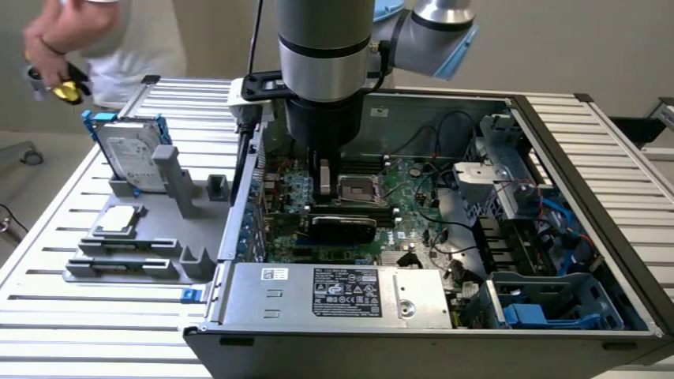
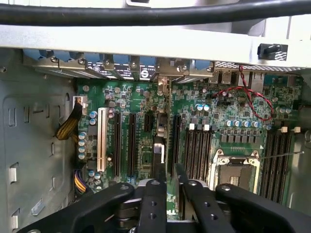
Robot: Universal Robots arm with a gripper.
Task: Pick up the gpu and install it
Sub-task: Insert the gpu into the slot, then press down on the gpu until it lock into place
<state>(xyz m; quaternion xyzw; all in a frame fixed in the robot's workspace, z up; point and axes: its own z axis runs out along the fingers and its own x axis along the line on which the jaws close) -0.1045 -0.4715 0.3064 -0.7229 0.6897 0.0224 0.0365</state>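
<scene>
I'm down inside the open computer case (image 1: pixel 550 130), my hand (image 1: pixel 327 192) (image 2: pixel 171 183) hanging low over the green motherboard (image 1: pixel 409 188) (image 2: pixel 129 95). The gpu (image 1: pixel 342 227) (image 2: pixel 159 150) is right beneath my hand, standing on its edge. In the exterior view its black shroud faces the camera just under my wrist. From the wrist camera it's edge-on, a dark strip running out from under my hand along the black expansion slots (image 2: pixel 131 143) toward the rear brackets.

Have I got a grip on it, or am I only poised on top? I honestly can't tell, because my own black linkage covers the spot where we'd meet.

The CPU socket (image 1: pixel 355 188) (image 2: pixel 234 170) sits just beside my hand on one side. The white slot (image 2: pixel 101 138) lies a little further off on the other side, past the gpu. A red wire (image 2: pixel 249 97) loops beyond the socket.

The labelled power supply (image 1: pixel 337 294) is near my hand, toward the exterior camera. Well away, outside the case to the exterior view's left of my hand, a grey tray (image 1: pixel 126 268) carries an upright hard drive (image 1: pixel 132 150) and a small silver chip (image 1: pixel 118 219). Further off still, a person's hand (image 1: pixel 47 59) holds something yellow and black.
</scene>
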